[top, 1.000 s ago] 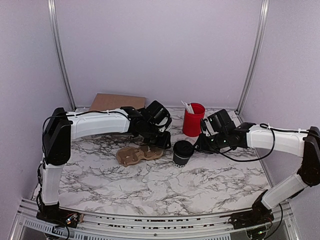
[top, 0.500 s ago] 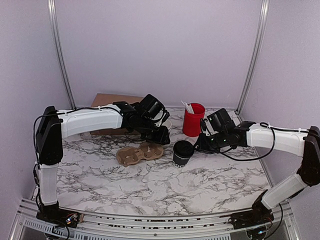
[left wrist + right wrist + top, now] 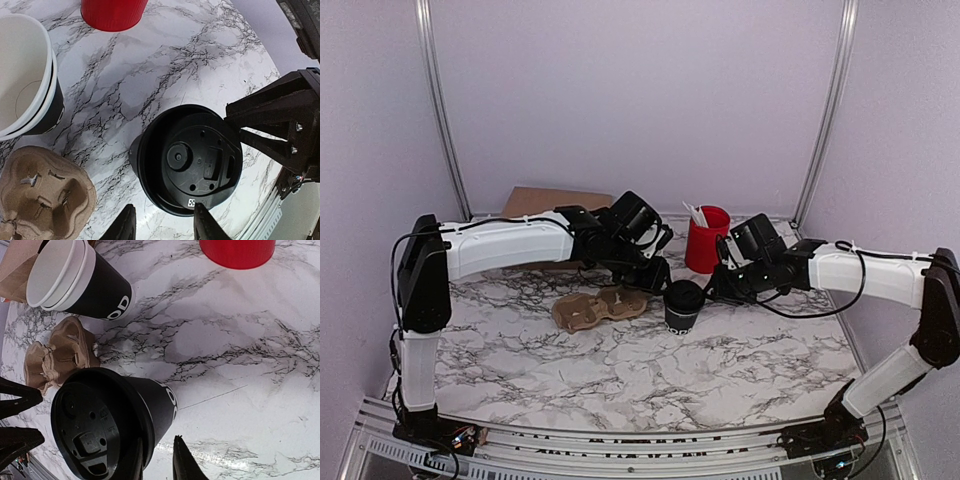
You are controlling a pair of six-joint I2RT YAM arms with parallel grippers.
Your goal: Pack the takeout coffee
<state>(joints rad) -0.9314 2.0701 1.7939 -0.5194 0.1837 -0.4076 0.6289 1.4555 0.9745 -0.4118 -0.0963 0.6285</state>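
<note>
Left gripper (image 3: 165,225) part open, tips just beside the small black lidded paper coffee cup (image 3: 684,304) upright mid-frame on the marble table (image 3: 650,380); right gripper (image 3: 161,461) fingers flank its lid rim, pinching or not I cannot tell, fingers cut off at frame bottom; brown pulp cup carrier (image 3: 595,308) near its left, bare marble below.
</note>
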